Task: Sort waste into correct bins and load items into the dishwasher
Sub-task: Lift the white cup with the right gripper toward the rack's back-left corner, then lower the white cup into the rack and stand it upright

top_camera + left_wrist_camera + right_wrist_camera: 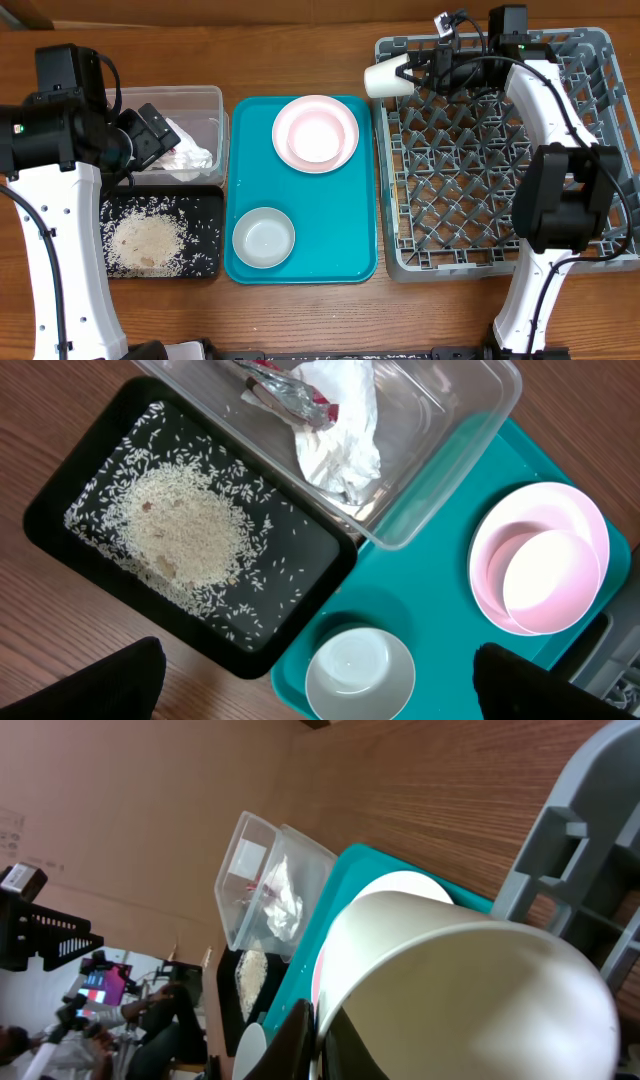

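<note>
My right gripper point(412, 72) is shut on the rim of a small white cup point(384, 79), holding it on its side over the far left corner of the grey dish rack point(500, 240); the cup fills the right wrist view point(470, 980). My left gripper point(150, 132) hovers open and empty over the clear tub point(215, 100), which holds the crumpled napkin point(340, 440) and red wrapper point(290, 390). The black tray point(205, 205) holds rice grains point(148, 243). A pink plate point(343, 150) with a pale bowl point(550, 580) in it and a small bowl point(263, 238) sit on the teal tray. Chopsticks are out of view.
The teal tray point(345, 240) lies between the two bins and the dish rack. The rack's peg grid fills the right half of the table. Bare wooden table point(300, 50) runs along the far edge.
</note>
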Controlling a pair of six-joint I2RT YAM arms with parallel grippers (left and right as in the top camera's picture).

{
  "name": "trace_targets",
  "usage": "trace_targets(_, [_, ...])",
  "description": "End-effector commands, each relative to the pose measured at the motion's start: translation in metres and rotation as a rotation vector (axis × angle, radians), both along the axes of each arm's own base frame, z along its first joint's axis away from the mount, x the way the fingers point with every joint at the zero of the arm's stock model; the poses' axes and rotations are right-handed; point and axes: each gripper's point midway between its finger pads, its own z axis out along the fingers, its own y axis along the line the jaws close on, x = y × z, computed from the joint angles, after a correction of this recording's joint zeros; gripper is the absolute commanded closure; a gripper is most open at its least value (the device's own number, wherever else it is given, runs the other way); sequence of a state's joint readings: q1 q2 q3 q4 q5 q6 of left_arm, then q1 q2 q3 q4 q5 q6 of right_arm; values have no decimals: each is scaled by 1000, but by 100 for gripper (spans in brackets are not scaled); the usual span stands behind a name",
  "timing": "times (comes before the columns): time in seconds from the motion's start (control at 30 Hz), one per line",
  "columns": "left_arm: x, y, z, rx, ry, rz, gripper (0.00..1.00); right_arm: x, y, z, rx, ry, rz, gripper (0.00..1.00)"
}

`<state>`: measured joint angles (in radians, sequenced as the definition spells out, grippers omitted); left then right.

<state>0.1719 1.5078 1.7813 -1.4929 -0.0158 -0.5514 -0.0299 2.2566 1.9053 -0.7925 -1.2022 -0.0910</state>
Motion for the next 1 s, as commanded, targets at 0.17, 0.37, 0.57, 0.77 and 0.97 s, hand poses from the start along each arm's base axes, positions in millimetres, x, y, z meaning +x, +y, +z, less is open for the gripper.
trace_targets(0.17, [2,4,4,11,-11,10,0,-1,5,-8,-1,-1,15,96])
trace_targets(0.37, [2,4,4,11,-12,10,0,-2,2,-23,-41,22,-1,96])
trace_targets(0.57, [2,4,4,10,-11,11,0,-5,2,-28,-40,48,-2,90])
trace_targets(0.77, [2,4,4,11,-12,11,0,-6,-2,-36,-81,79,-21,90])
trace_targets(0.97, [2,4,4,11,-12,10,0,-6,-7,-47,-143,104,-47,91])
